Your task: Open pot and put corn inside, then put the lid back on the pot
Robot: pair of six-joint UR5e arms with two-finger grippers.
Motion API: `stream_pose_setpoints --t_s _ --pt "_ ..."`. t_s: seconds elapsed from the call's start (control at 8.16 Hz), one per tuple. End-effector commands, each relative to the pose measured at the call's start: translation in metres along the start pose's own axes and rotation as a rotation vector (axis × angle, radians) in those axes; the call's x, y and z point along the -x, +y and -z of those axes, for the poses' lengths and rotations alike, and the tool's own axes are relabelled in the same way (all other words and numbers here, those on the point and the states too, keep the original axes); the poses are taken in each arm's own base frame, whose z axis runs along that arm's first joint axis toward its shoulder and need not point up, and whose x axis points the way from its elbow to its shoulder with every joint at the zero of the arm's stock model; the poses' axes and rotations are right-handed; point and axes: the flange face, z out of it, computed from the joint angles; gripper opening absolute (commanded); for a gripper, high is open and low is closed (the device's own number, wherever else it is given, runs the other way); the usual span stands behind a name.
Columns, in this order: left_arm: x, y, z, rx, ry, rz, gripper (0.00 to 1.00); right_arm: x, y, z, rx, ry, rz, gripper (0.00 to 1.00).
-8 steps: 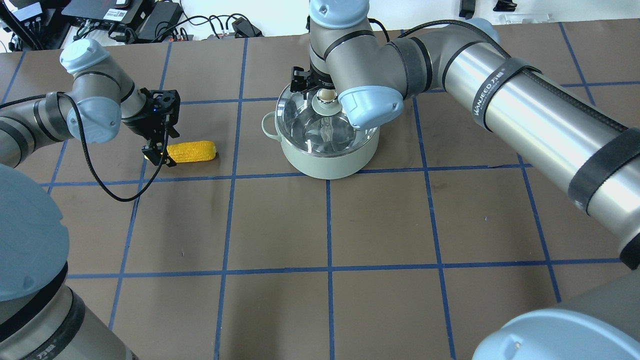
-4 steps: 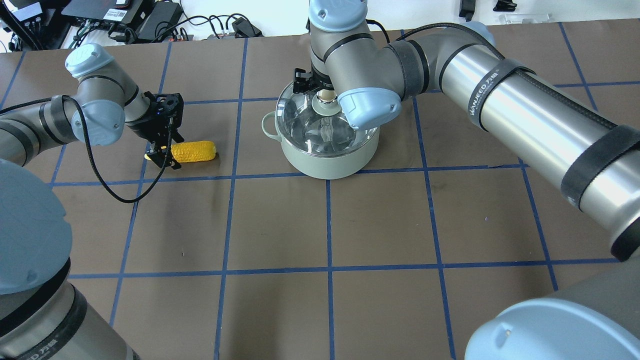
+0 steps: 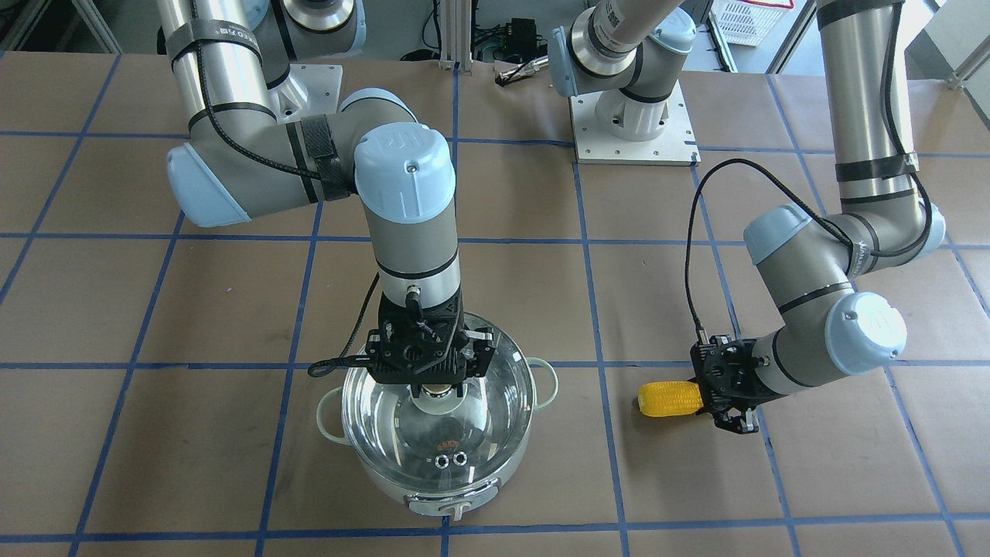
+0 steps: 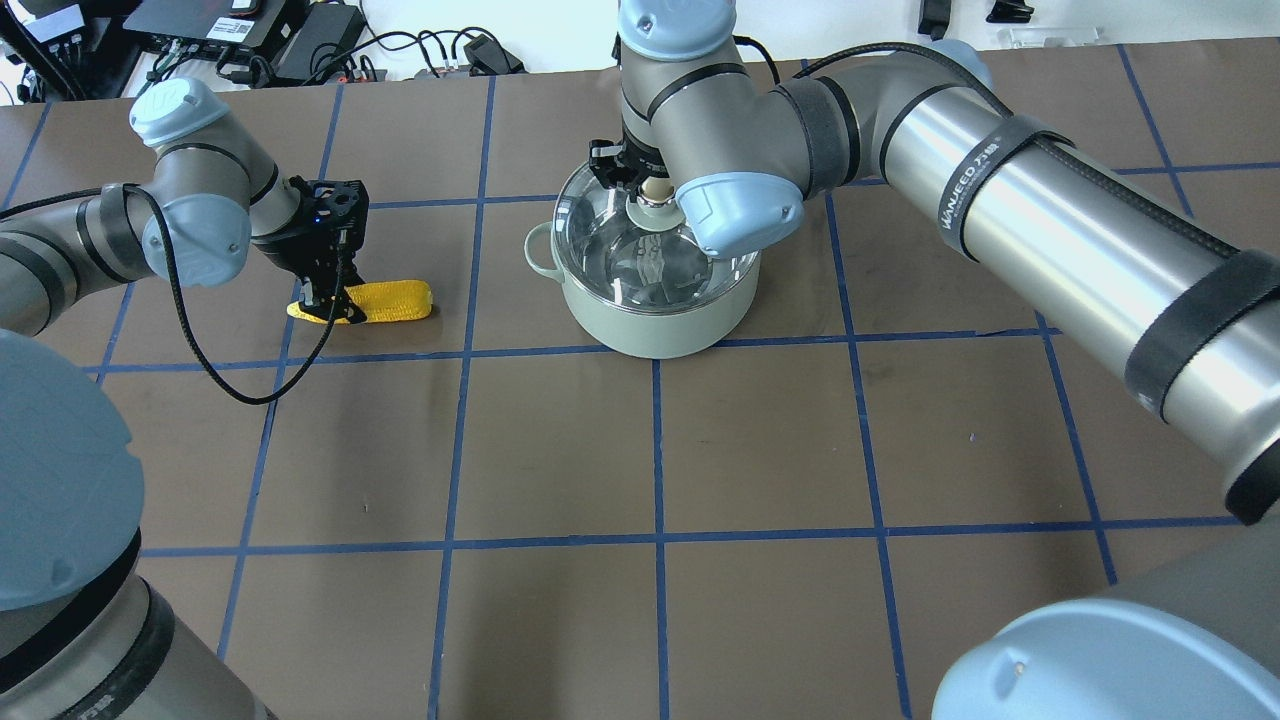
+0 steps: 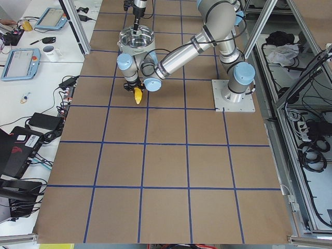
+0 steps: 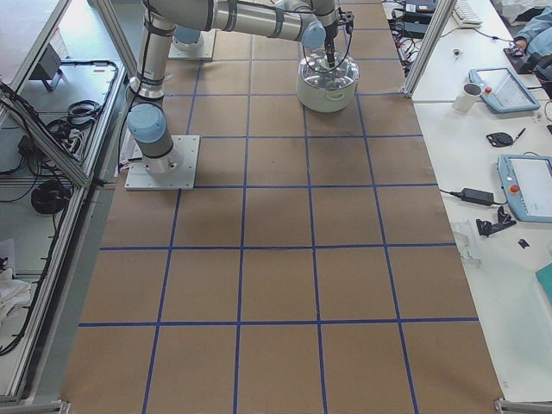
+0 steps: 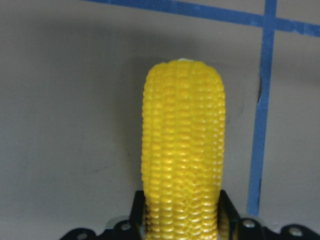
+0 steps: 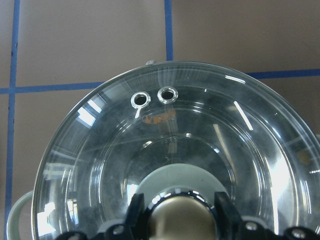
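While the clear glass dome lid (image 3: 438, 429) sits on the round mint-green pot (image 4: 655, 318), both arms are at their targets.
Right gripper (image 3: 435, 384) straddles the lid's beige-topped knob (image 8: 181, 218), fingers flanking it; it appears clamped. Left gripper (image 3: 717, 402) grasps the tapered end of the bright yellow corn cob (image 4: 385, 301), which lies on the brown gridded table (image 4: 760, 440), well apart from the pot.

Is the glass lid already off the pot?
No. The lid sits on the pot, with the right gripper around its knob.
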Motion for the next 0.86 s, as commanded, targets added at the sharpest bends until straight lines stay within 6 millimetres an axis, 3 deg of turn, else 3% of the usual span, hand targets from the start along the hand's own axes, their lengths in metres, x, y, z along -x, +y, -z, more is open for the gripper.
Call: stream_pose_setpoints --t_s 0.0,0.25,0.49,0.74 --pt "-0.010 -0.017 0.036 0.104 -0.036 -0.036 0.00 0.001 -0.005 0.011 -0.020 -0.006 0.000 0.29" --pt "-0.019 -0.025 0.068 0.112 -0.083 -0.046 0.00 -0.002 -0.010 0.049 -0.059 -0.019 -0.003 0.29" --pt "-0.042 -0.051 0.126 0.115 -0.187 -0.065 0.00 -0.024 -0.001 0.092 -0.026 0.006 0.036 0.28" --pt "-0.060 -0.094 0.157 0.043 -0.261 -0.126 0.00 -0.087 0.003 0.149 0.045 0.040 -0.027 0.28"
